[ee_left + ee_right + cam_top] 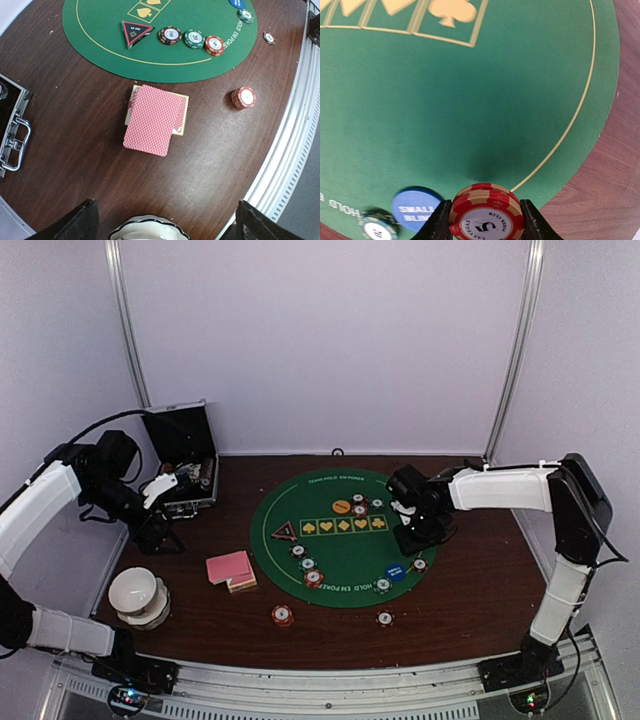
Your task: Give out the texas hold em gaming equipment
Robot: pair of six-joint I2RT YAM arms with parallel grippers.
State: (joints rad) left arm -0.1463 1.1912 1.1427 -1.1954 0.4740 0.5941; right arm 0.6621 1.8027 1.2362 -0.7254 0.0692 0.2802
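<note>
Holding a small stack of red-and-cream striped round poker chips (486, 212) by its rim, the right end effector (486, 220) has one black finger on each side of the stack. The top face, marked 5, is turned toward the wrist camera. Being round, the stack has no long axis for you to align.

Note the governing relation. The stack hangs over the right-hand part of the round green felt mat (470, 100), just inside its gold border line. The blue round "small blind" button disc (415, 209) lies just beside the stack, on its left in the wrist view. A shadow on the felt suggests the stack is raised clear of the mat, though contact cannot be confirmed.

Treat the right arm as the nearer one for any position on this side of the mat. Steer clear of the blue disc when you lower the stack.

The left end effector (165, 225) is spread wide and empty on the left side of the desk (75, 150). It hangs near the pink-backed playing cards (152, 117), well apart from the held stack.
</note>
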